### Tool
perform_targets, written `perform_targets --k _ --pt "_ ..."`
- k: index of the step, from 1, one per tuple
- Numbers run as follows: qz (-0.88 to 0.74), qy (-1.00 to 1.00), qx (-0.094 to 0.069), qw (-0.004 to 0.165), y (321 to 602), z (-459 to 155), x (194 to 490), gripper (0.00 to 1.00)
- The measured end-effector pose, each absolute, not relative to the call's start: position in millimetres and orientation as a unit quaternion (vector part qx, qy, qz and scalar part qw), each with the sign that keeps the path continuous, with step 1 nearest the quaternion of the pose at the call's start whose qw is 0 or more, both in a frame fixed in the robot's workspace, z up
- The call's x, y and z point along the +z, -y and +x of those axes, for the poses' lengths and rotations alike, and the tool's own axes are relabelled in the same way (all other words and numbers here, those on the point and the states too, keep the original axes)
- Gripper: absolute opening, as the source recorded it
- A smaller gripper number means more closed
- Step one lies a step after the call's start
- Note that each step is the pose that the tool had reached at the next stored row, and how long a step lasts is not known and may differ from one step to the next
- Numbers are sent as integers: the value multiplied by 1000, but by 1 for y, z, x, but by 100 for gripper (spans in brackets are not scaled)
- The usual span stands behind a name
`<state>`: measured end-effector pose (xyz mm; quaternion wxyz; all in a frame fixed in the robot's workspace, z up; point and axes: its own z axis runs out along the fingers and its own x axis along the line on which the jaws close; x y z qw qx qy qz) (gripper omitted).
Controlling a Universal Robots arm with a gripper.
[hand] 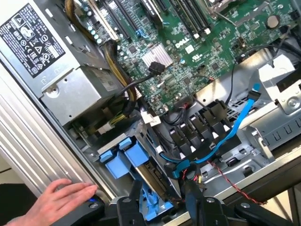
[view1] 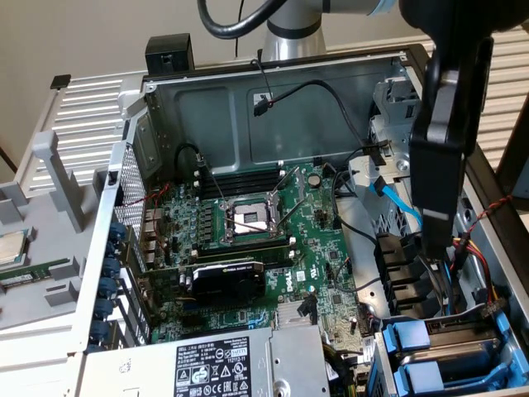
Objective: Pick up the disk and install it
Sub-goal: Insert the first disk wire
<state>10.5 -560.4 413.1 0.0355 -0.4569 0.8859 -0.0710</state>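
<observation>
right, the disk [hand: 157, 182], a dark metal hard drive in a blue plastic carrier frame, sits on edge in the drive bay, in a corner of the open grey metal computer case [view1: 314, 107]. that corner is at the exterior view's lower right. a second blue plastic carrier [hand: 114, 163] is slotted just beside it, on the side nearer the ribbed silver panel [hand: 28, 155].

up above, the black two-fingered gripper [hand: 163, 184] hangs over that bay and points down at it. its jaws stand partly open and have hold of nothing. the disk lies beyond the fingertips [hand: 138, 188], apart from them. in the exterior view the gripper's lower end sits above a row of black plastic brackets [view1: 401, 269], clear of the blue carriers below.

moving out, a bright blue flat cable [hand: 233, 127] curls across those brackets. a thin red-and-black twisted wire [hand: 235, 188] runs along the case edge near the gripper.

next to the bay stands the big grey power-supply box [hand: 66, 84] with its black-and-white label. past it spreads the green motherboard [hand: 188, 42], with a small silver finned heat sink [hand: 156, 57] near its edge.

a person's hand [hand: 59, 197] rests flat on the ribbed silver panel, outside the case and near the second carrier.
</observation>
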Motion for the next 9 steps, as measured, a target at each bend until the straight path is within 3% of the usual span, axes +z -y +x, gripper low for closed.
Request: perform_targets --k 4,9 --pt "-457 -887 -48 38 561 12 414 49" --pt "-462 -885 -42 34 562 14 418 49"
